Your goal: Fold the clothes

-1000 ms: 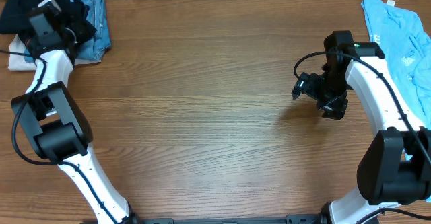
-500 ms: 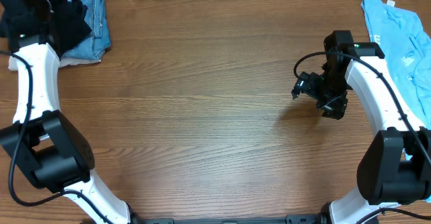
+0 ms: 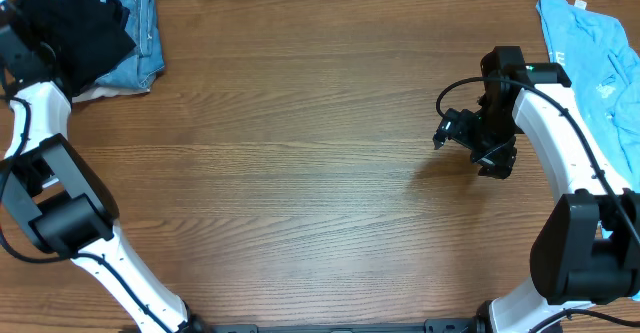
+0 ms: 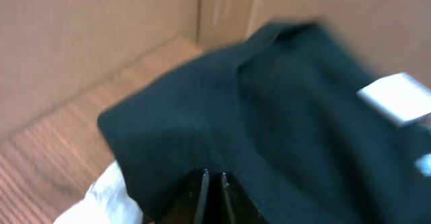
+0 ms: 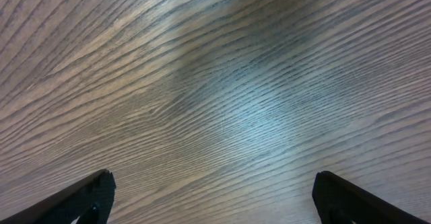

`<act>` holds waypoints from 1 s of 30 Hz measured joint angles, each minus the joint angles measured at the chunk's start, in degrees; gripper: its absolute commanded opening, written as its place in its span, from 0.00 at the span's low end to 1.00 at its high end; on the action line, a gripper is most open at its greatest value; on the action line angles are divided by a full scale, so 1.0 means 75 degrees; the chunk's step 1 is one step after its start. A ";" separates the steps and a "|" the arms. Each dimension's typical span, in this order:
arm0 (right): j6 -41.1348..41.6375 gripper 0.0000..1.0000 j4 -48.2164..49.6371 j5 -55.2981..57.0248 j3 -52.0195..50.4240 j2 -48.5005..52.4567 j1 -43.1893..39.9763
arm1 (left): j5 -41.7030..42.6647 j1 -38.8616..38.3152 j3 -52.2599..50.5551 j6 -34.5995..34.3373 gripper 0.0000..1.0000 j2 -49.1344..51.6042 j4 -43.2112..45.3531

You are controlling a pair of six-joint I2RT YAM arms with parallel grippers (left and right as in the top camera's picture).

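A black garment [image 3: 78, 25] lies on top of a pile at the far left corner, over blue jeans [image 3: 146, 35] and a white piece [image 3: 100, 91]. My left gripper [image 4: 213, 178] is shut on a fold of the black garment [image 4: 289, 116]; in the overhead view it sits at the left edge of the frame [image 3: 14, 35]. A white piece [image 4: 101, 198] shows under the black cloth. My right gripper [image 3: 476, 141] hovers open and empty above bare wood [image 5: 215, 103]. A light blue shirt [image 3: 598, 55] lies crumpled at the far right.
A wooden table [image 3: 300, 173] spans the view. A tan wall or box [image 4: 81, 42] stands behind the pile in the left wrist view. The right arm's cable [image 3: 450, 98] loops beside its wrist.
My left arm has swung left and up, with the black garment coming forward over the jeans. The right arm has not moved.
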 measured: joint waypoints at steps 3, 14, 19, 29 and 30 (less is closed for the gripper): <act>0.0003 0.99 -0.0044 -0.0003 0.0000 0.0000 0.0000 | -0.0032 0.0064 0.0000 0.0012 0.24 0.0254 -0.0096; 0.0396 1.00 0.0242 -0.0003 -0.0006 -0.0055 0.0000 | 0.0230 0.0070 0.0000 -0.0245 1.00 -0.0207 -0.1070; 0.0545 1.00 0.0478 -0.0026 -0.0012 -0.0676 0.0000 | 0.1052 -0.0166 -0.0003 -0.0737 1.00 -0.1504 -0.1743; 0.0583 1.00 -0.0376 -0.0041 -0.0009 -0.3518 0.0000 | 0.3334 -0.0344 0.0006 -0.1448 1.00 -0.4733 -0.4730; 0.0580 1.00 -0.0545 -0.0076 -0.0006 -0.3818 0.0000 | 0.3485 -0.0344 0.0006 -0.1510 1.00 -0.5056 -0.5222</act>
